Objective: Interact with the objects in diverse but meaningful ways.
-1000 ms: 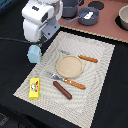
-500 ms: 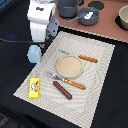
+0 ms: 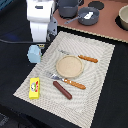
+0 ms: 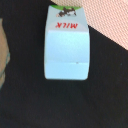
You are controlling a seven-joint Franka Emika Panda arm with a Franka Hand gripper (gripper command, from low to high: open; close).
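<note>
I see the pale blue milk carton [image 4: 66, 44] below my wrist camera, lying off the placemat's [image 3: 95, 60] edge. The hand [image 3: 41, 36] is apart.

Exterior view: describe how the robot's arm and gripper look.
The arm's end is a bulky, boxy white housing with rounded edges and grey shading, with dark parts on its underside. A thin dark cable trails from it toward the exterior view's left. The fingers cannot be made out.

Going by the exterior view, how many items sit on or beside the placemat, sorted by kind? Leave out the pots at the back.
Toy food and cartons: 3, namely milk carton, yellow box, sausage
Cutlery: 2, namely fork, knife
Plates: 1, the plate
Total: 6
</note>
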